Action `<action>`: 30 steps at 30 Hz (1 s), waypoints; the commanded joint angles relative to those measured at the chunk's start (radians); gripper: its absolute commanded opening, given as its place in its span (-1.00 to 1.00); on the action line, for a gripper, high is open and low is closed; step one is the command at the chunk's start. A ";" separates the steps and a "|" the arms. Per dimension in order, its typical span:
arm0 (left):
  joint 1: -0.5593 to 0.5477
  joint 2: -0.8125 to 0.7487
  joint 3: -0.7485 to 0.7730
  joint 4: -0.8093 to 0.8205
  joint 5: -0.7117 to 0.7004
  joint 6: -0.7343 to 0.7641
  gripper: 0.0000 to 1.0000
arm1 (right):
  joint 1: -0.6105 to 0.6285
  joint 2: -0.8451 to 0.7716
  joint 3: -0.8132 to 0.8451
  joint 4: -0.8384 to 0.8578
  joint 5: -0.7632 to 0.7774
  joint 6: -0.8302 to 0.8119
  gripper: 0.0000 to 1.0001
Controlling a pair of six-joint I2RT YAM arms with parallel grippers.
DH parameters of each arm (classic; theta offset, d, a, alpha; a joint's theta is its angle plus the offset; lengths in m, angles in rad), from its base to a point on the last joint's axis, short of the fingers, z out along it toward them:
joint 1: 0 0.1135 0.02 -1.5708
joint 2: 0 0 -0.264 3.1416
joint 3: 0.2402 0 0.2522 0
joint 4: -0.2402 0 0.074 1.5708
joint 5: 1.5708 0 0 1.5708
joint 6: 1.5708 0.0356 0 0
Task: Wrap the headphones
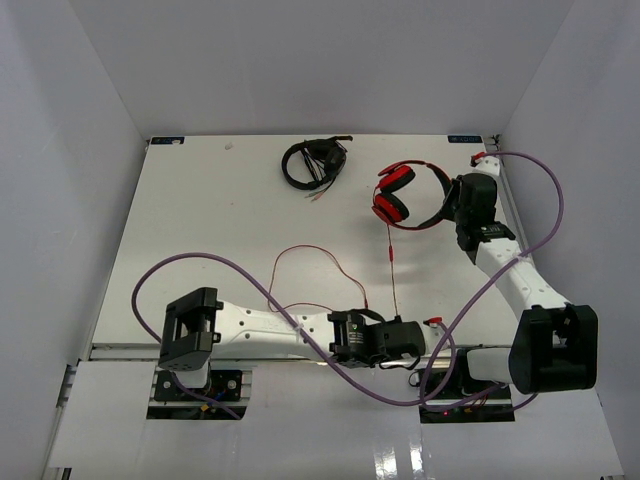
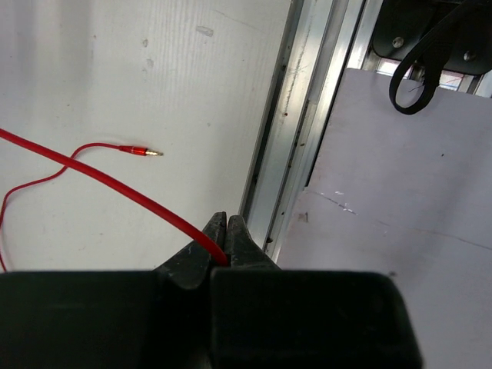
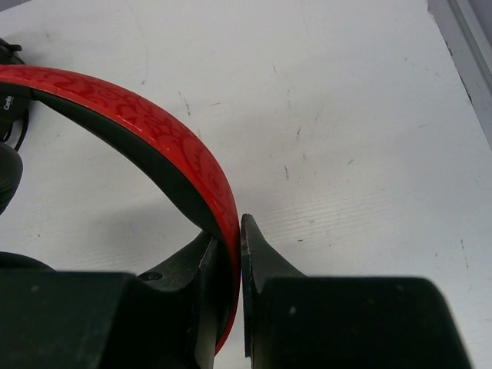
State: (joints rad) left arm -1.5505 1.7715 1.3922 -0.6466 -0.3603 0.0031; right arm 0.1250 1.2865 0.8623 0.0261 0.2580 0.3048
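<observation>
Both arms same build: white-shelled left arm [image 1: 270, 325] and white-shelled right arm [image 1: 525, 285], each with boxy black joint housings. Thin left purple cable [image 1: 180, 262] and right purple cable [image 1: 555, 200] loop off them. Small green mark [image 1: 354, 322] on the left wrist housing. Matte black left gripper [image 2: 225, 219] and right gripper [image 3: 228, 227]: blocky bodies, wedge fingers tapering to points. One recessed screw [image 3: 151, 275] on the right body.

room around the headphones [image 1: 392, 208]
black headphones [image 1: 313, 163] just left of them, cable [image 1: 392, 270] looping on the near side, bare table [image 1: 200, 220] far left.
</observation>
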 commanded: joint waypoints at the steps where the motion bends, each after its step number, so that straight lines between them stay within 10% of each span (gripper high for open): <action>1: -0.014 -0.104 0.044 -0.070 -0.044 0.063 -1.00 | -0.001 -0.045 -0.015 0.181 -0.048 -0.035 -0.85; 30: -0.013 -0.237 0.197 -0.157 -0.177 0.286 -1.00 | 0.118 -0.124 -0.148 0.335 -0.102 -0.390 -0.85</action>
State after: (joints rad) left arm -1.5551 1.6214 1.5122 -0.7734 -0.4661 0.2489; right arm 0.2366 1.2000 0.7225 0.2255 0.1603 -0.0437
